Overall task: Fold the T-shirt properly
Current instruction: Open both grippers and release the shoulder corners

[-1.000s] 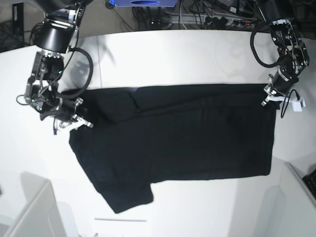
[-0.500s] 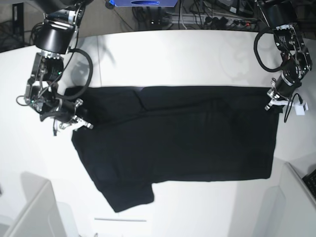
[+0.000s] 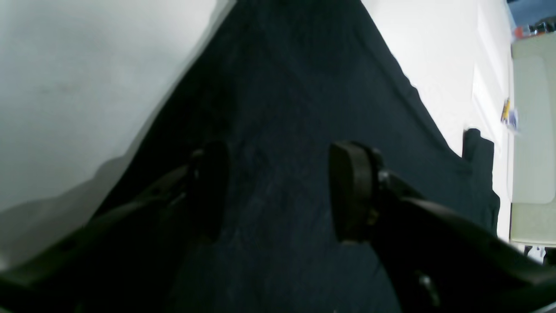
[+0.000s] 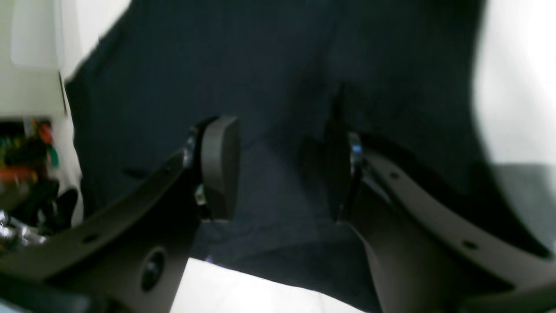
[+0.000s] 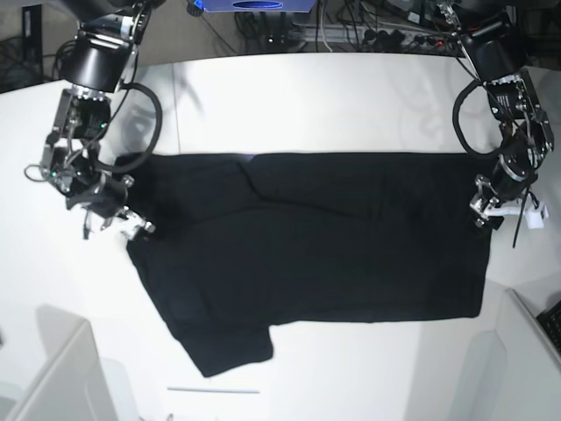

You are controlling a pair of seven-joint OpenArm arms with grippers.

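Observation:
The black T-shirt (image 5: 316,237) lies spread on the white table (image 5: 307,105), with a sleeve sticking out at the front left (image 5: 223,351). No print or label shows. My left gripper (image 5: 485,213) is at the shirt's right edge. In the left wrist view it (image 3: 280,195) is open, its fingers (image 3: 352,195) straddling black cloth (image 3: 295,87) below them. My right gripper (image 5: 118,224) is at the shirt's left edge. In the right wrist view it (image 4: 278,169) is open over the cloth (image 4: 217,65), holding nothing.
Pale grey boxes stand at the front left corner (image 5: 53,368) and the front right corner (image 5: 526,351). Cables and a blue item (image 5: 254,7) lie behind the table's far edge. Bare white table surrounds the shirt.
My left gripper has moved toward the front along the shirt's right edge. My right gripper has shifted slightly left. The shirt's far edge has settled flatter.

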